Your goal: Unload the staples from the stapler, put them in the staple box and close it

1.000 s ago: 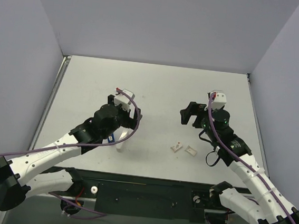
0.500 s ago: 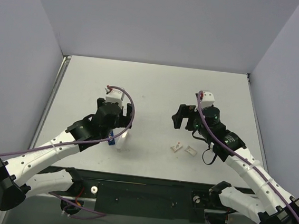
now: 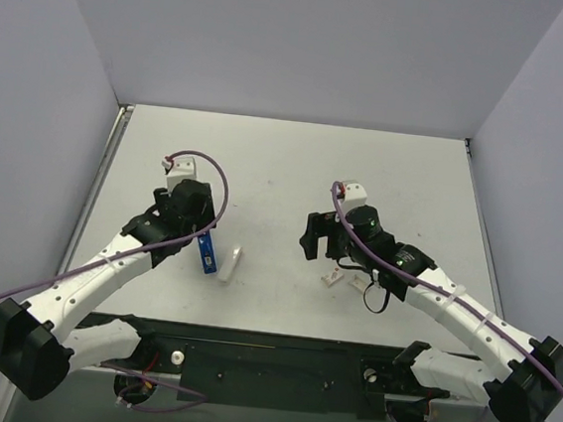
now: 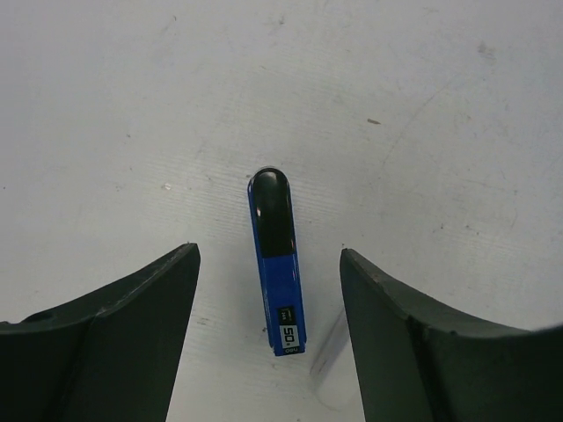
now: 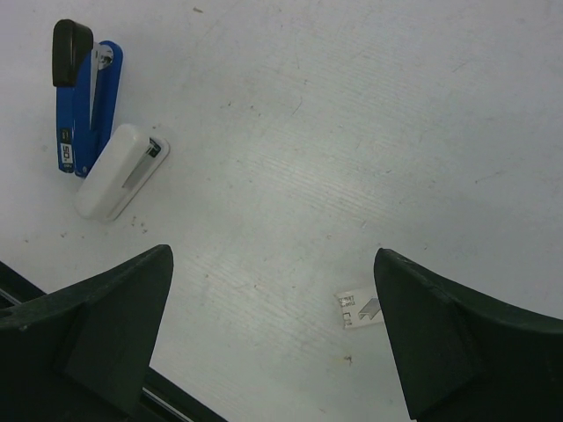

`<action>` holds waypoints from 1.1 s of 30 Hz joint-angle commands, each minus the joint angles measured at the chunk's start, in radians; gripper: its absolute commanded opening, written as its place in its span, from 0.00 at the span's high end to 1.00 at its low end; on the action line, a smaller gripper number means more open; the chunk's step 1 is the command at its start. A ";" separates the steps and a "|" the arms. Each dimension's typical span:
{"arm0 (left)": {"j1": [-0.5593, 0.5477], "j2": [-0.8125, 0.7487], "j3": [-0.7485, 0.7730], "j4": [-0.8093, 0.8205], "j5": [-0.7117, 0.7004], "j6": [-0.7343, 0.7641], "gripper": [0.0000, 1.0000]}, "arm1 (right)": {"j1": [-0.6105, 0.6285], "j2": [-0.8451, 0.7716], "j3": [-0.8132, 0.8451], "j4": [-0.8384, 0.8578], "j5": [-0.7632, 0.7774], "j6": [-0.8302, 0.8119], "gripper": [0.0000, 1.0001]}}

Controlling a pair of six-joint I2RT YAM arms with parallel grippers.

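Note:
The blue stapler [image 3: 206, 254] with a black end lies flat on the table, apart from both grippers. In the left wrist view the stapler [image 4: 280, 264] lies below and between the spread fingers of my left gripper [image 4: 268, 253], which is open and empty; in the top view that gripper [image 3: 198, 231] is just behind the stapler. My right gripper [image 3: 310, 242] is open and empty near the table's middle; its wrist view [image 5: 273, 257] shows the stapler [image 5: 77, 105] far to the upper left. I see no loose staples.
A white oblong piece [image 3: 229, 262] with a grey strip lies against the stapler's right side, also in the right wrist view [image 5: 119, 171]. A small white packet [image 5: 361, 308] printed with a staple drawing [image 3: 333, 276] lies by the right finger; a small white packet lies under the right arm.
My left gripper has drawn back to the left, leaving the stapler and the white piece uncovered on the table. My right gripper has moved left toward the table's middle.

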 commanded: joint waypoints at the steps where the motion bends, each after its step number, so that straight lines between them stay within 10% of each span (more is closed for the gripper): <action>1: 0.038 0.067 -0.020 0.061 0.040 -0.033 0.27 | 0.028 0.015 0.038 -0.008 0.001 0.007 0.08; 33: 0.133 0.400 0.006 0.181 0.100 -0.064 0.28 | 0.113 0.096 0.081 -0.045 0.010 -0.028 0.09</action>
